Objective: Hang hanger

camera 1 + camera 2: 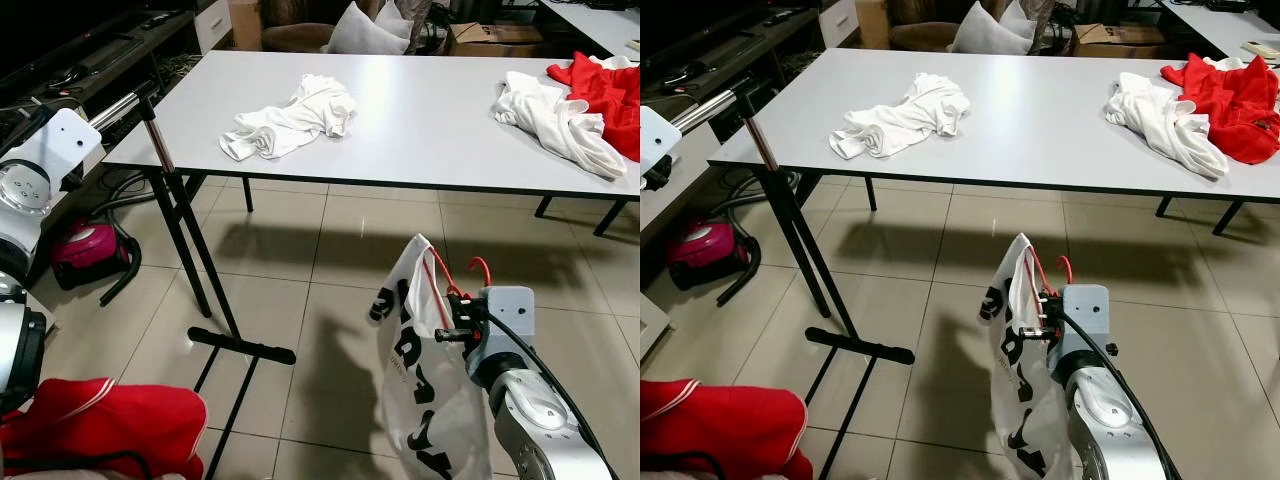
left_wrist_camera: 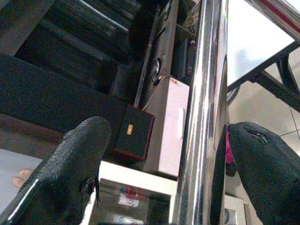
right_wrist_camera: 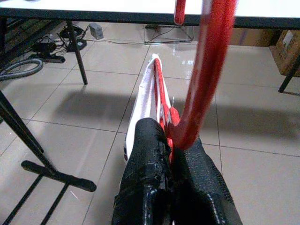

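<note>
- The right hand (image 3: 171,154) is low in front of the robot, on the near side of the bench (image 1: 420,120), with its two black fingers (image 3: 146,154) pressed together on the neck of a red hanger (image 3: 206,70).
- The hanger's hook (image 1: 480,266) curves up above the hand, and its red wire (image 1: 438,275) runs down into the collar of a white shirt (image 1: 415,390) with black lettering.
- That shirt hangs from the hanger over the tiled floor (image 1: 300,300), just beside the right wrist and clear of the bench.
- A clothes rack (image 1: 165,165) stands at the bench's left front corner: a shiny rail (image 1: 115,108) at the top, a dark upright post and a black foot (image 1: 240,347) resting on the floor.
- The left hand (image 2: 164,168) is raised at that rail, its fingers (image 2: 70,173) spread to either side of the chrome tube (image 2: 204,117), which lies close against one of them; whether they press on it cannot be told.
- On the bench lies a crumpled white garment (image 1: 290,118) near its left end, and at its right end a white garment (image 1: 555,115) touching a red one (image 1: 605,90).
- A red garment (image 1: 100,425) with white trim sits at the lower left, on the near side of the rack's foot.
- A pink vacuum cleaner (image 1: 85,250) rests on the floor to the left of the rack post.
</note>
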### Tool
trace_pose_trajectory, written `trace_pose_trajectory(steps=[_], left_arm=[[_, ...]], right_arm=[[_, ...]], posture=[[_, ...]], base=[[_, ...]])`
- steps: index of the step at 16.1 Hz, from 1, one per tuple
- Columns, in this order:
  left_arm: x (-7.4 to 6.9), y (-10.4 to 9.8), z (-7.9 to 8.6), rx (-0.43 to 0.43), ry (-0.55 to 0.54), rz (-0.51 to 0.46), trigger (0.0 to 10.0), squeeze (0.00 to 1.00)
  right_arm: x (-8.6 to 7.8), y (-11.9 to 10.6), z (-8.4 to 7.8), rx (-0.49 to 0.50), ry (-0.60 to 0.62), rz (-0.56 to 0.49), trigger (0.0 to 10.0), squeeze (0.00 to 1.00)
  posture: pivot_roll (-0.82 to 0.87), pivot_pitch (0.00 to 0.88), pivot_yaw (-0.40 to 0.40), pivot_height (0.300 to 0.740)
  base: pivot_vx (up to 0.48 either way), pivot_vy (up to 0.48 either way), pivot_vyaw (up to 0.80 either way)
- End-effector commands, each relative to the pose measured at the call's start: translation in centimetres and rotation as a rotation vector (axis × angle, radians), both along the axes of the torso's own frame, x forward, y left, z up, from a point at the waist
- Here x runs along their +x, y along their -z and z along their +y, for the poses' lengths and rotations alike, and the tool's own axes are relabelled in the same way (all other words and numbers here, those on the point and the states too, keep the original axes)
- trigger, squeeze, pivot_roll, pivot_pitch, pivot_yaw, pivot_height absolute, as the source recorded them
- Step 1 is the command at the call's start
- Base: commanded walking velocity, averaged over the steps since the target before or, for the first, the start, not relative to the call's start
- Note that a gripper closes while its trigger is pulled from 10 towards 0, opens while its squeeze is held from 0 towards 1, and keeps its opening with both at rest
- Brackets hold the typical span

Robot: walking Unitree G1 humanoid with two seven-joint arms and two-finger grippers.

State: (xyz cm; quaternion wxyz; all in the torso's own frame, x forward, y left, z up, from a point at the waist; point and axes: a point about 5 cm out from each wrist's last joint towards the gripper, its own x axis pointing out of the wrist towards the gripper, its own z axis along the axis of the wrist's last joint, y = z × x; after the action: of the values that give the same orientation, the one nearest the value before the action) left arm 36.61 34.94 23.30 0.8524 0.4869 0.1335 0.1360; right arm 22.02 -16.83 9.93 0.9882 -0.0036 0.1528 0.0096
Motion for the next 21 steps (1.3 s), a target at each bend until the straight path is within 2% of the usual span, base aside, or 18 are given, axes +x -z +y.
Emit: trace_pose_trajectory(steps=[1,2,3,4,8,21], left_arm=[[-0.5,0.0,1.0,0.013,-0.042,0.019,10.0,0.00],[-0.6,-0.1,1.1,0.016,-0.044,0.020,10.0,0.00],[-1.8,-0.5,3.0,0.044,-0.094,0.031,10.0,0.00],[-2.5,-0.8,4.0,0.062,-0.124,0.037,10.0,0.00],[-3.7,-1.2,5.6,0.083,-0.181,0.045,10.0,0.00],[-5.9,-1.9,8.2,0.113,-0.276,0.073,10.0,0.00]], right_arm=[[0.2,-0.9,0.3,-0.002,-0.007,-0.051,10.0,0.00],[0.2,-0.9,0.3,-0.002,-0.008,-0.051,10.0,0.00],[0.3,-0.9,0.4,0.001,-0.009,-0.052,10.0,0.00],[0.4,-0.9,0.5,0.002,-0.009,-0.053,10.0,0.00],[0.3,-0.8,0.5,0.004,-0.006,-0.055,10.0,0.00],[0.2,-0.7,0.4,0.006,0.012,-0.058,10.0,0.00]], posture=[[-0.15,0.000,0.071,0.740],[-0.15,0.000,0.071,0.740],[-0.15,0.000,0.072,0.740],[-0.14,0.000,0.073,0.740],[-0.14,0.000,0.078,0.740],[-0.14,0.000,0.096,0.740]], base=[[0.000,0.000,0.00],[0.000,0.000,0.00],[0.000,0.000,0.00],[0.000,0.000,0.00],[0.000,0.000,0.00],[0.000,0.000,0.00]])
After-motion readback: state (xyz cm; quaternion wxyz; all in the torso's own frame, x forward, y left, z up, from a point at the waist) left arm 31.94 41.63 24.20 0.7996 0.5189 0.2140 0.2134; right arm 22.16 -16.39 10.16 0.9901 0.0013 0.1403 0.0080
